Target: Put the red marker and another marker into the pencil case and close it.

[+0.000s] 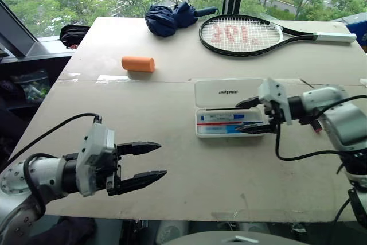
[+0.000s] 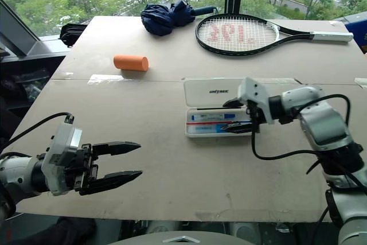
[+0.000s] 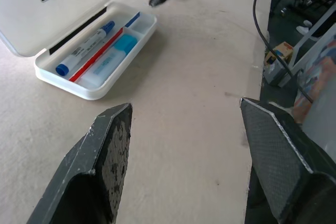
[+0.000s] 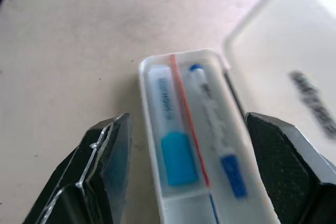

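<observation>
White pencil case (image 1: 228, 107) with dark lettering on the lid; inside, a thin red line, a blue-capped white marker (image 3: 84, 49) and a pale one with a light blue cap (image 3: 109, 61). At 10 o'clock, an orange cylinder (image 1: 137, 63). At 12, a navy umbrella (image 1: 172, 16); black racket (image 1: 252, 34), red-marked strings, white grip.

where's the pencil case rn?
The pencil case lies open mid-table, toward the robot's right, lid flipped back toward the tennis racket, with the right claw at its right end.
</observation>
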`<state>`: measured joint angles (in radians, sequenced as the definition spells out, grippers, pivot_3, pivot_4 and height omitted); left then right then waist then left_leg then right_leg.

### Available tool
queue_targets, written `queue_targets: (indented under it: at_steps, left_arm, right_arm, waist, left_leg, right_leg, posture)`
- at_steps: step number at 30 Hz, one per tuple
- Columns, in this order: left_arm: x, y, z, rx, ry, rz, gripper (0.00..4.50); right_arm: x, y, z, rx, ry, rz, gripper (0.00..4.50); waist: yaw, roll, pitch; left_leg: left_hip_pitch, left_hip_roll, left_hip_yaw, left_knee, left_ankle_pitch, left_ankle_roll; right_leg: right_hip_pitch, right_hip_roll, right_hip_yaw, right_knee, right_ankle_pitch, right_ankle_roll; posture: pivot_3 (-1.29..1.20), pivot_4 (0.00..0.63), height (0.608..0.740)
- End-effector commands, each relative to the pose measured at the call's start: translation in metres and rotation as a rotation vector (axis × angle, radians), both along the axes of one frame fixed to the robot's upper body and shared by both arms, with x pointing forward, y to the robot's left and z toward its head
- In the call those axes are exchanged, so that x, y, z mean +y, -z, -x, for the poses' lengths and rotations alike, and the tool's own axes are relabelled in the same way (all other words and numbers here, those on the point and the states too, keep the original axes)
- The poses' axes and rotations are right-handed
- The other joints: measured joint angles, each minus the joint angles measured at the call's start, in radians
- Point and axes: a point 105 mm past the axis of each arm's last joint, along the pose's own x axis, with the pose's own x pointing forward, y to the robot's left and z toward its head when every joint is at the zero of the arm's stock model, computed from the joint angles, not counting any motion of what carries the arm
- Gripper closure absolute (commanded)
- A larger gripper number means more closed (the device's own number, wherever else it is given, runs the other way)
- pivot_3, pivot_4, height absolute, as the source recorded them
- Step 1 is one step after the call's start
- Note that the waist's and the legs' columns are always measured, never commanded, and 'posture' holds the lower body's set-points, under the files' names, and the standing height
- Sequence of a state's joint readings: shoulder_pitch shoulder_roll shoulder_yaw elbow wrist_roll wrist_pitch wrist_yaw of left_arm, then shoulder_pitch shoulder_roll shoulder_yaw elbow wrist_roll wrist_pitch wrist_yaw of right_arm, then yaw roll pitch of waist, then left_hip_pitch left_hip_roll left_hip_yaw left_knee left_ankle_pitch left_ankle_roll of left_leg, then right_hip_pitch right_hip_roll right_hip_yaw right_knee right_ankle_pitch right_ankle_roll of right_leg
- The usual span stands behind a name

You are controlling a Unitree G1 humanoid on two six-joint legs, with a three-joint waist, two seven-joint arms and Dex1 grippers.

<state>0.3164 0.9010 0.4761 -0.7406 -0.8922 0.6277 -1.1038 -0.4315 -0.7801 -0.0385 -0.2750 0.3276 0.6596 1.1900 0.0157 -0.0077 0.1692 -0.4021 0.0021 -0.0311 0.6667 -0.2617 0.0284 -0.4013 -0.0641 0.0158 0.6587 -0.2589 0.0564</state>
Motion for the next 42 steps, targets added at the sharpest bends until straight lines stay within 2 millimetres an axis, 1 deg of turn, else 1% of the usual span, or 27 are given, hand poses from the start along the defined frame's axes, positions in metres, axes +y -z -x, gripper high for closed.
queue_targets:
  at_steps: [1,3,4,5,6,7,8,10,13,14,15,16,17,18,19,20,21,22,24,26,27,29,30,32,36,42]
  left_arm:
    - [-0.018,-0.008,0.004,-0.041,0.084,0.017,1.21]
    - [-0.023,-0.011,0.002,-0.049,0.101,0.033,1.21]
    - [-0.026,-0.013,0.000,-0.055,0.112,0.041,1.21]
    - [-0.028,-0.015,-0.003,-0.059,0.119,0.048,1.21]
    - [-0.030,-0.016,-0.005,-0.061,0.128,0.056,1.21]
    - [-0.032,-0.017,-0.007,-0.062,0.136,0.061,1.21]
    - [-0.034,-0.018,-0.009,-0.062,0.143,0.065,1.21]
    - [-0.035,-0.019,-0.011,-0.060,0.153,0.066,1.21]
    - [-0.033,-0.019,-0.010,-0.058,0.159,0.063,1.21]
    - [-0.032,-0.018,-0.008,-0.057,0.160,0.063,1.21]
    - [-0.032,-0.018,-0.006,-0.056,0.160,0.063,1.21]
    - [-0.030,-0.016,-0.004,-0.055,0.159,0.062,1.21]
    - [-0.029,-0.015,-0.002,-0.053,0.158,0.061,1.21]
    - [-0.029,-0.014,0.000,-0.052,0.156,0.060,1.21]
    - [-0.029,-0.013,0.001,-0.051,0.151,0.061,1.21]
    - [-0.029,-0.013,0.002,-0.050,0.148,0.062,1.21]
    - [-0.029,-0.012,0.002,-0.049,0.143,0.062,1.21]
    - [-0.029,-0.012,0.003,-0.048,0.140,0.063,1.21]
    - [-0.028,-0.013,0.003,-0.049,0.127,0.054,1.21]
    - [-0.026,-0.013,0.003,-0.049,0.117,0.044,1.21]
    - [-0.025,-0.013,0.003,-0.048,0.113,0.041,1.21]
    - [-0.024,-0.013,0.002,-0.047,0.111,0.031,1.21]
    - [-0.024,-0.013,0.002,-0.048,0.111,0.027,1.21]
    - [-0.025,-0.017,0.003,-0.056,0.113,0.024,1.21]
    - [-0.029,-0.024,0.009,-0.067,0.107,0.020,1.21]
    - [-0.032,-0.026,0.022,-0.062,0.090,0.024,1.21]
  right_arm:
    - [-0.058,-0.013,0.004,-0.044,0.368,-0.023,1.05]
    - [-0.084,-0.003,0.007,0.006,0.549,0.008,1.05]
    - [-0.104,0.007,0.005,0.027,0.693,0.076,1.05]
    - [-0.120,0.014,0.004,0.041,0.812,0.111,1.05]
    - [-0.129,0.020,0.004,0.067,0.888,0.103,1.05]
    - [-0.133,0.025,0.003,0.088,0.935,0.097,1.05]
    - [-0.135,0.030,0.002,0.107,0.965,0.084,1.05]
    - [-0.141,0.044,-0.002,0.135,1.024,0.094,1.05]
    - [-0.149,0.057,-0.008,0.177,1.092,0.095,1.05]
    - [-0.149,0.061,-0.009,0.196,1.096,0.087,1.27]
    - [-0.149,0.063,-0.009,0.211,1.096,0.081,1.61]
    - [-0.149,0.065,-0.010,0.215,1.094,0.080,1.74]
    - [-0.148,0.066,-0.009,0.218,1.088,0.083,1.99]
    - [-0.148,0.065,-0.009,0.217,1.083,0.086,2.50]
    - [-0.143,0.057,-0.009,0.181,1.044,0.076,2.94]
    - [-0.140,0.051,-0.009,0.154,1.014,0.068,3.47]
    - [-0.127,0.043,-0.008,0.134,0.928,0.048,4.01]
    - [-0.118,0.037,-0.006,0.125,0.866,0.036,4.42]
    - [-0.075,0.025,0.006,0.035,0.545,0.083,4.47]
    - [-0.033,0.018,0.025,0.054,0.244,0.070,4.47]
    - [-0.018,0.015,0.032,0.049,0.124,0.066,4.47]
    - [0.000,0.015,0.033,0.032,-0.039,0.103,4.47]
    - [0.004,0.017,0.030,0.024,-0.088,0.138,4.47]
    - [0.009,0.023,0.017,-0.028,-0.168,0.233,4.47]
    - [0.006,0.030,-0.004,-0.053,-0.223,0.342,4.47]
    - [0.000,0.033,-0.013,-0.001,-0.271,0.389,4.47]
  waist:
    - [0.000,0.000,0.000]
    - [-0.004,0.001,0.000]
    - [-0.007,0.001,0.000]
    - [-0.009,0.002,0.000]
    - [-0.011,0.002,0.000]
    - [-0.015,0.002,0.000]
    - [-0.017,0.002,0.000]
    - [-0.024,0.002,0.000]
    - [-0.028,0.002,0.000]
    - [-0.030,0.002,0.000]
    - [-0.030,0.002,0.000]
    - [-0.030,0.002,0.000]
    - [-0.029,0.002,0.000]
    - [-0.029,0.002,0.000]
    - [-0.028,0.002,0.000]
    - [-0.025,0.002,0.000]
    - [-0.024,0.002,0.000]
    - [-0.023,0.002,0.000]
    - [-0.025,0.003,0.000]
    - [-0.030,0.003,0.000]
    - [-0.032,0.002,0.000]
    - [-0.033,0.002,0.000]
    - [-0.034,0.002,0.001]
    - [-0.031,0.002,0.001]
    - [-0.021,0.000,0.002]
    - [-0.026,0.000,0.002]
  left_leg:
    - [0.000,0.000,0.001,0.000,0.000,0.000]
    - [0.001,0.000,0.002,0.000,0.000,0.000]
    - [0.002,0.000,0.003,0.000,0.000,0.000]
    - [0.002,0.000,0.003,0.000,0.000,0.000]
    - [0.003,0.000,0.005,0.000,0.000,0.000]
    - [0.003,0.001,0.005,0.000,0.000,0.000]
    - [0.003,0.001,0.005,0.000,0.000,0.000]
    - [0.004,0.001,0.005,0.000,0.000,0.000]
    - [0.003,0.001,0.005,0.000,0.000,0.000]
    - [0.003,0.001,0.005,0.000,0.000,0.000]
    - [0.003,0.001,0.006,0.000,0.000,0.000]
    - [0.003,0.001,0.006,0.000,0.000,0.000]
    - [0.003,0.001,0.005,0.000,0.000,0.000]
    - [0.003,0.002,0.005,0.000,0.000,0.001]
    - [0.003,0.002,0.005,0.000,0.000,0.000]
    - [0.003,0.002,0.005,0.000,0.000,0.000]
    - [0.003,0.002,0.005,0.000,0.000,0.000]
    - [0.003,0.001,0.005,0.000,0.000,0.000]
    - [0.002,0.001,0.005,0.001,0.000,0.001]
    - [0.003,0.002,0.005,0.000,0.000,0.001]
    - [0.003,0.003,0.005,0.000,0.000,0.001]
    - [0.003,0.004,0.005,0.000,0.000,0.001]
    - [0.004,0.004,0.005,0.000,0.000,0.001]
    - [0.004,0.004,0.005,0.001,0.000,0.000]
    - [0.003,0.003,0.004,0.002,0.000,0.000]
    - [0.002,0.003,0.004,0.000,0.000,0.000]
  right_leg:
    - [0.000,0.000,0.000,0.000,0.000,-0.001]
    - [0.000,0.000,0.001,0.001,-0.001,-0.002]
    - [0.000,0.001,0.002,0.002,-0.001,-0.002]
    - [0.000,0.001,0.002,0.002,-0.001,-0.002]
    - [0.000,0.002,0.003,0.003,-0.001,-0.002]
    - [0.000,0.002,0.004,0.003,-0.001,-0.003]
    - [0.000,0.007,0.004,0.003,-0.001,-0.002]
    - [0.000,0.009,0.005,0.003,0.000,0.000]
    - [0.000,0.010,0.005,0.003,0.000,0.000]
    - [-0.001,0.010,0.005,0.003,0.000,0.000]
    - [-0.001,0.010,0.006,0.003,0.000,0.001]
    - [-0.001,0.010,0.006,0.003,0.000,0.001]
    - [-0.001,0.010,0.006,0.003,0.000,0.001]
    - [-0.001,0.011,0.006,0.003,0.000,0.001]
    - [-0.001,0.010,0.006,0.003,0.000,0.001]
    - [-0.001,0.010,0.006,0.003,0.000,0.001]
    - [-0.001,0.010,0.006,0.003,0.000,0.001]
    - [-0.001,0.010,0.006,0.003,0.000,0.001]
    - [-0.001,0.010,0.006,0.003,0.000,0.001]
    - [-0.001,0.010,0.005,0.003,0.000,0.001]
    - [-0.001,0.012,0.005,0.003,0.000,0.001]
    - [-0.001,0.012,0.005,0.003,0.000,0.001]
    - [-0.001,0.013,0.005,0.003,0.000,0.001]
    - [-0.001,0.013,0.004,0.003,0.000,0.001]
    - [0.000,0.011,0.004,0.002,0.000,0.001]
    - [-0.001,0.009,0.004,0.001,0.000,0.001]
  posture:
    - [0.00,0.150,0.730]
    - [0.00,0.150,0.730]
    - [0.00,0.150,0.730]
    - [0.00,0.150,0.730]
    - [0.00,0.150,0.730]
    - [0.00,0.150,0.730]
    - [0.00,0.150,0.730]
    - [0.00,0.150,0.730]
    - [0.00,0.150,0.730]
    - [0.00,0.150,0.730]
    - [0.00,0.150,0.730]
    - [0.00,0.150,0.730]
    - [0.00,0.150,0.730]
    - [0.00,0.150,0.730]
    - [0.00,0.150,0.730]
    - [0.00,0.150,0.730]
    - [0.00,0.150,0.730]
    - [0.00,0.150,0.730]
    - [0.00,0.150,0.730]
    - [0.00,0.150,0.730]
    - [0.00,0.150,0.730]
    - [0.00,0.150,0.730]
    - [0.00,0.150,0.730]
    - [0.00,0.150,0.730]
    - [0.00,0.150,0.730]
    - [0.00,0.150,0.730]
